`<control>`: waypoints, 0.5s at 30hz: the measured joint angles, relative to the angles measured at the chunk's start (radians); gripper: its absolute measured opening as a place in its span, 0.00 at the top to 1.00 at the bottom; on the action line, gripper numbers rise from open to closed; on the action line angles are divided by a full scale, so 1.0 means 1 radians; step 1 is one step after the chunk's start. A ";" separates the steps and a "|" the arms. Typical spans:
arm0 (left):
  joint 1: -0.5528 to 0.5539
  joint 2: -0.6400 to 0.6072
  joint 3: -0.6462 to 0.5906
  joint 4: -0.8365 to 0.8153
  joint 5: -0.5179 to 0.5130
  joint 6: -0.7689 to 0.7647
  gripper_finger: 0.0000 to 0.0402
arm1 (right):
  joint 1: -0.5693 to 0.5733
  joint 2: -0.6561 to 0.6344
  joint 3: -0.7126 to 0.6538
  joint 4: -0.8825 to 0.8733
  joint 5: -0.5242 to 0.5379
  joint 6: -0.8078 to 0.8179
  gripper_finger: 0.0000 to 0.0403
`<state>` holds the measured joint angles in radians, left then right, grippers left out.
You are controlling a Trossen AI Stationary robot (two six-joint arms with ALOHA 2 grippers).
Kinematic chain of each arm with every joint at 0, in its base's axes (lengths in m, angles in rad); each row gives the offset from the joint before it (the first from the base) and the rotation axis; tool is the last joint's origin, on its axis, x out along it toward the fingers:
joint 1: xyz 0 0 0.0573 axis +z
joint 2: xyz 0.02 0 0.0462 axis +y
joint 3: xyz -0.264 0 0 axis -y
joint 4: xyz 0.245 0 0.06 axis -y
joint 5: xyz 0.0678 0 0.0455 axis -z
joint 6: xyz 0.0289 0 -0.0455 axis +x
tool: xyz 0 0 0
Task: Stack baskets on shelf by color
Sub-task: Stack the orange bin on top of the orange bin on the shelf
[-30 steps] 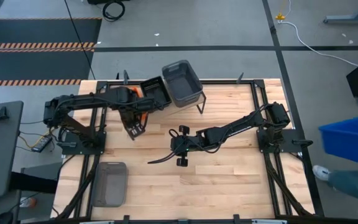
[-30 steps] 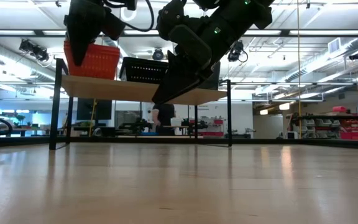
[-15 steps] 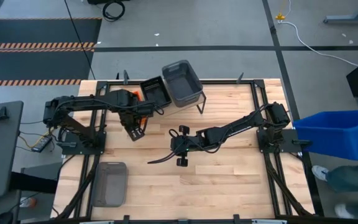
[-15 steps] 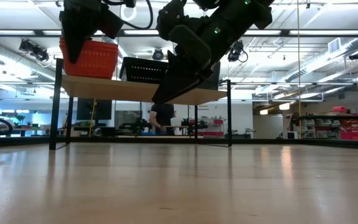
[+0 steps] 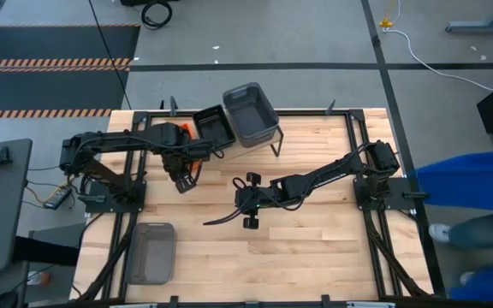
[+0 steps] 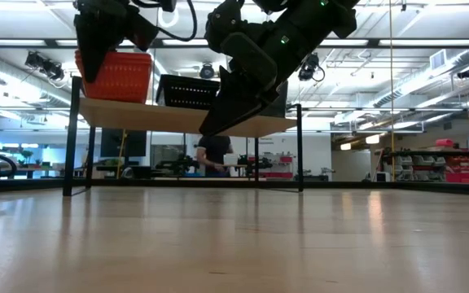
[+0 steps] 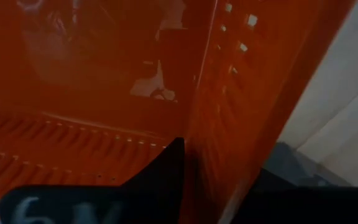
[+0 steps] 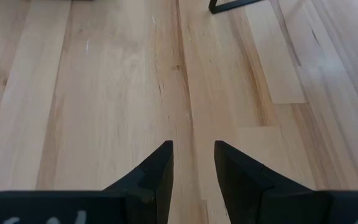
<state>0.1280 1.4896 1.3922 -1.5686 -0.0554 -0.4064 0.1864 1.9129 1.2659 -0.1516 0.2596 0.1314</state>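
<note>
Above shelf (image 6: 169,115), left claw (image 7: 188,180) clamped on orange basket (image 6: 114,76), same height as before; right claw (image 8: 192,163) narrowly open, empty.

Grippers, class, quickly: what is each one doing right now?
Left gripper: shut on the orange basket wall.
Right gripper: open, holding nothing.

**Baskets and shelf**

The shelf (image 6: 177,115), light wood on thin black legs, sits at twelve o'clock on the table. It carries an orange basket (image 6: 114,75), a black mesh basket (image 5: 213,125) and a deep grey basket (image 5: 251,112). Another grey basket (image 5: 151,252) lies at seven o'clock.
</note>
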 joint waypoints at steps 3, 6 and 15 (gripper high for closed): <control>0.000 0.001 0.026 -0.008 0.001 0.018 0.80 | 0.000 0.000 0.000 0.000 0.000 0.000 0.69; 0.000 0.001 0.069 -0.006 0.000 0.020 0.80 | 0.000 0.000 0.000 0.000 0.000 0.000 0.69; 0.000 0.000 0.148 -0.003 -0.026 0.020 0.80 | 0.000 0.000 0.000 0.000 -0.001 0.000 0.69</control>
<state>0.1276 1.4899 1.5402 -1.5719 -0.0811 -0.3862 0.1864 1.9129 1.2659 -0.1516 0.2584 0.1316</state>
